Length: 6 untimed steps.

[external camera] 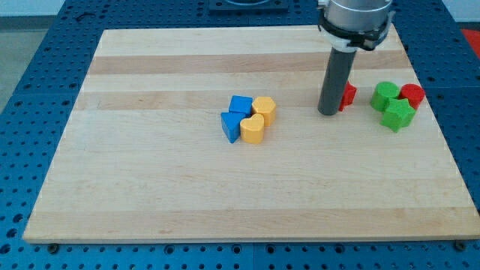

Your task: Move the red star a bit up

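The red star (349,94) lies at the view's right, mostly hidden behind my rod; only its right part shows. My tip (328,112) rests on the wooden board (150,172) right at the star's left side, apparently touching it. To the star's right stand a green round block (386,94), a green star (398,115) and a red cylinder (412,95), clustered together.
Near the board's middle is a tight cluster: a blue block (241,104), a blue triangular block (231,126), a yellow hexagon (265,109) and a yellow heart (253,129). The board's right edge runs just beyond the green and red cluster.
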Motion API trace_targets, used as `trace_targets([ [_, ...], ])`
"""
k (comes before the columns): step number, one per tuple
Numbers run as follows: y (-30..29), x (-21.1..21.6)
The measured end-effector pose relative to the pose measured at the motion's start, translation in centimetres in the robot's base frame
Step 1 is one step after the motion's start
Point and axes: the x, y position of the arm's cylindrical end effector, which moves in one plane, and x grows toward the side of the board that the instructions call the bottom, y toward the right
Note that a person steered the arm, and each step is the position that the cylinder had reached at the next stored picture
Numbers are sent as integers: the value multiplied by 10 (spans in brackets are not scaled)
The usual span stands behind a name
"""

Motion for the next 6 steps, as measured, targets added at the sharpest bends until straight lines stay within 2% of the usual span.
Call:
trace_targets([
  [1,-1,14],
  [3,17,13],
  [5,18,-21],
  [6,16,-23],
])
